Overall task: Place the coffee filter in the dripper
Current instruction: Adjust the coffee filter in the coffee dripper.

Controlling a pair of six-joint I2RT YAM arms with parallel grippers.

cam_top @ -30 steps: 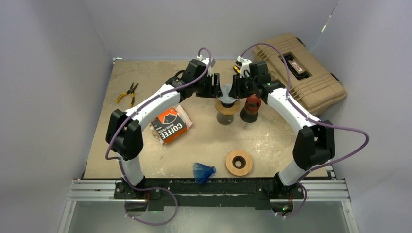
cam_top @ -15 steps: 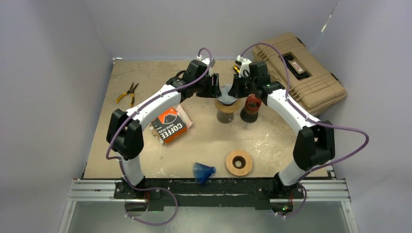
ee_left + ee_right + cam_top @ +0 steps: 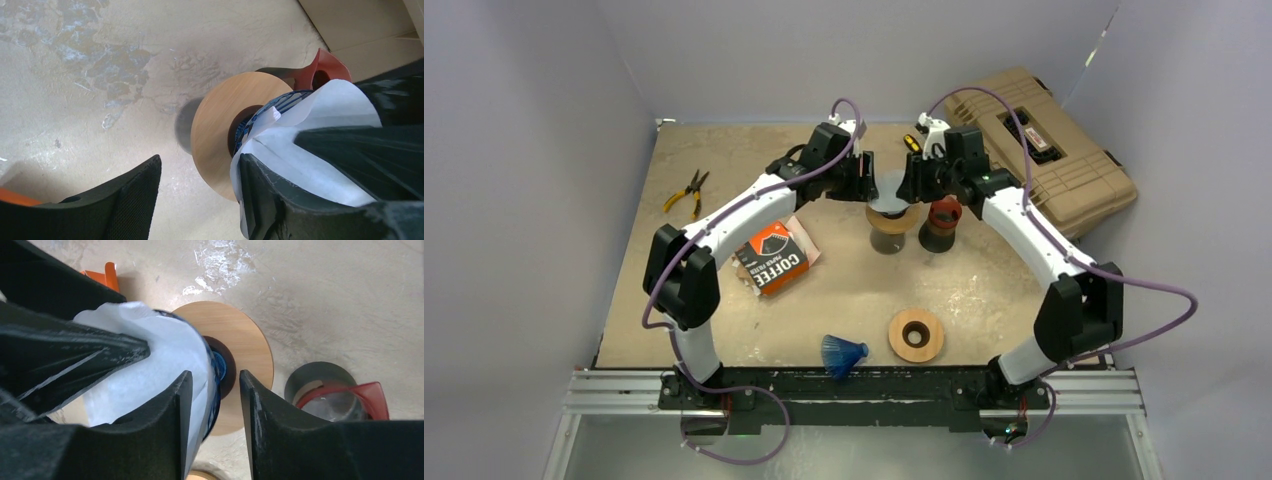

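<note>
The white coffee filter (image 3: 890, 190) sits in the blue dripper (image 3: 248, 127), which rests in a wooden ring (image 3: 892, 218) on a dark glass (image 3: 888, 241). In the right wrist view the filter (image 3: 150, 355) fills the dripper (image 3: 220, 367). My left gripper (image 3: 200, 160) is open, its right finger against the filter (image 3: 320, 120) and its left finger out over the table. My right gripper (image 3: 216, 375) is open too, one finger inside the filter and the other outside the rim, apart from it. Both grippers (image 3: 864, 180) (image 3: 913, 182) meet over the dripper.
A dark cup with a red top (image 3: 941, 222) stands just right of the dripper. A coffee filter packet (image 3: 772, 257), a second blue dripper (image 3: 844, 353) and a spare wooden ring (image 3: 916, 335) lie nearer. Pliers (image 3: 687, 192) are far left, a tan case (image 3: 1044, 150) back right.
The filter sits lower in the dripper than a second ago. The right arm's elbow has swung out to the right. The left arm has hardly moved.
</note>
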